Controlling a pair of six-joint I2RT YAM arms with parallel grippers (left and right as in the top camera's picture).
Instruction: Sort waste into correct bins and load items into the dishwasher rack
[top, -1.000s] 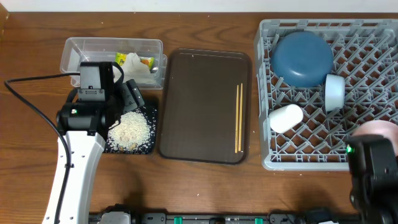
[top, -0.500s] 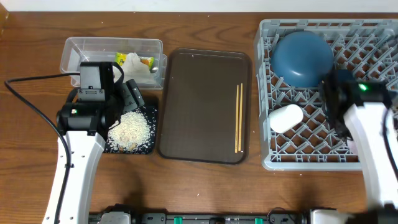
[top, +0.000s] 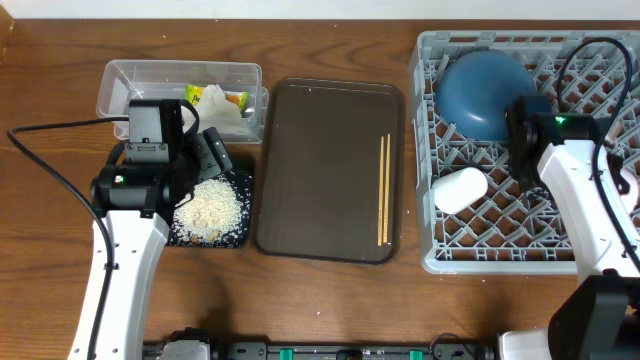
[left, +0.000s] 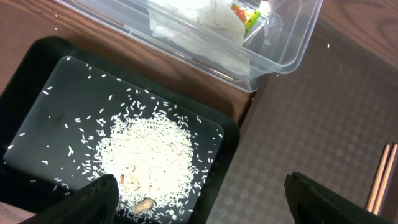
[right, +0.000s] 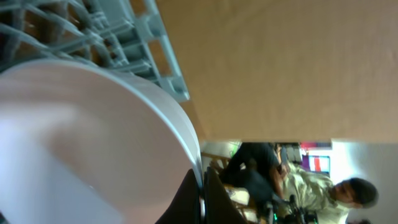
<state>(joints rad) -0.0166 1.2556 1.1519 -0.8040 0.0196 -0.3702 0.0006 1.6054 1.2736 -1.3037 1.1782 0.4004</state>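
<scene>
While the left gripper (left: 211, 208) hangs with its two fingers spread wide and nothing between them, a shallow black rectangular tray (left: 56, 87) lies directly beneath it, holding a heap of loose white rice grains (left: 149, 152). Just beyond the fingers sits a clear rectangular plastic tub (left: 292, 43), with a crumpled white paper napkin (left: 199, 18) and a small yellow-orange snack wrapper (left: 245, 12) inside. Beside this hand, toward the other arm, a brown serving tray (top: 320, 170) carries a pair of thin wooden chopsticks (top: 383, 190) along its right edge. Further right stands the large light-grey plastic dishwasher rack (top: 428, 150). A dark-blue round bowl (top: 480, 95) rests in it just beside the right arm, and a small pale cup (top: 460, 190) lies on its side nearby. The right gripper (right: 202, 196) is over the rack, its fingers closed on the rim of a white bowl (right: 74, 143).
</scene>
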